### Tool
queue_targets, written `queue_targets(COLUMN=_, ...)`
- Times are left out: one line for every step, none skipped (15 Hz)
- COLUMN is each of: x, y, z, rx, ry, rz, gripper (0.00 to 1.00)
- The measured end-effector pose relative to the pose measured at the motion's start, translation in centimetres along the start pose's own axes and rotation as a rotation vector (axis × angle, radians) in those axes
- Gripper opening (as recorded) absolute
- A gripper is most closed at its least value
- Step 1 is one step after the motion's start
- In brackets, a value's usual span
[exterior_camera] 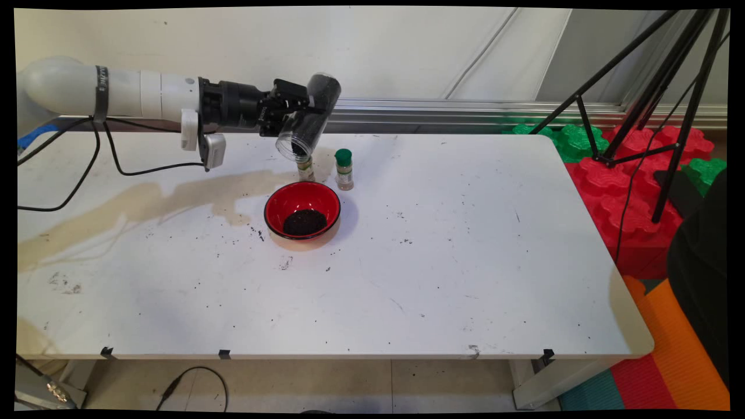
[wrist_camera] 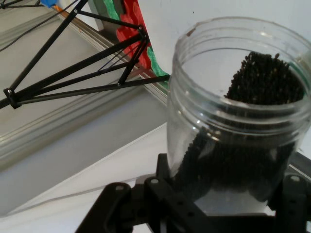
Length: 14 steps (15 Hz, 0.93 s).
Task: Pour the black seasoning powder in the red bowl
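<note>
My gripper (exterior_camera: 302, 116) is shut on a clear plastic jar (exterior_camera: 308, 116) that holds dark grains. The jar is tilted, its open mouth pointing down and to the left, above the far side of a red bowl (exterior_camera: 302, 210). A heap of the same dark grains (exterior_camera: 304, 222) lies in the bowl. In the hand view the jar (wrist_camera: 238, 116) fills the right side, with grains piled along one wall and its mouth open. Behind the bowl stand two small spice bottles: one with a green cap (exterior_camera: 344, 169) and one (exterior_camera: 305, 168) partly hidden by the jar.
Loose dark grains are scattered on the white table (exterior_camera: 465, 262) around the bowl. A black tripod (exterior_camera: 657, 87) and red and green foam blocks (exterior_camera: 634, 198) stand beyond the table's right edge. Black cables (exterior_camera: 87, 169) hang from the arm over the table's left part.
</note>
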Motion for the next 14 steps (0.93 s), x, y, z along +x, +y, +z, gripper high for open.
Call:
queue_targets(x=0.02, y=0.01, z=0.0, rx=0.001, ry=0.001, rz=0.009, gripper=0.0)
queue_targets(x=0.03, y=0.01, z=0.01, rx=0.002, ry=0.002, rz=0.019, gripper=0.0)
queue_targets(x=0.03, y=0.01, z=0.01, rx=0.003, ry=0.003, rz=0.027, gripper=0.0)
queue_targets(x=0.03, y=0.02, z=0.01, rx=0.004, ry=0.003, rz=0.033, gripper=0.0)
queue_targets(x=0.02, y=0.02, z=0.01, rx=0.005, ry=0.004, rz=0.041, gripper=0.0)
queue_targets(x=0.02, y=0.02, z=-0.01, rx=0.006, ry=0.004, rz=0.051, gripper=0.0)
queue_targets(x=0.02, y=0.03, z=-0.02, rx=0.007, ry=0.006, rz=0.061, gripper=0.0)
queue_targets(x=0.01, y=0.04, z=-0.04, rx=0.008, ry=0.006, rz=0.07, gripper=0.0)
queue_targets(x=0.02, y=0.05, z=-0.06, rx=0.009, ry=0.007, rz=0.075, gripper=0.0)
queue_targets(x=0.01, y=0.05, z=-0.07, rx=0.01, ry=0.008, rz=0.084, gripper=0.0)
queue_targets(x=0.0, y=0.06, z=-0.08, rx=0.011, ry=0.008, rz=0.09, gripper=0.0)
queue_targets(x=-0.02, y=0.07, z=-0.09, rx=0.012, ry=0.009, rz=0.098, gripper=0.0)
queue_targets(x=-0.03, y=0.07, z=-0.1, rx=0.012, ry=0.009, rz=0.103, gripper=0.0)
queue_targets(x=-0.04, y=0.07, z=-0.1, rx=0.014, ry=0.01, rz=0.111, gripper=0.0)
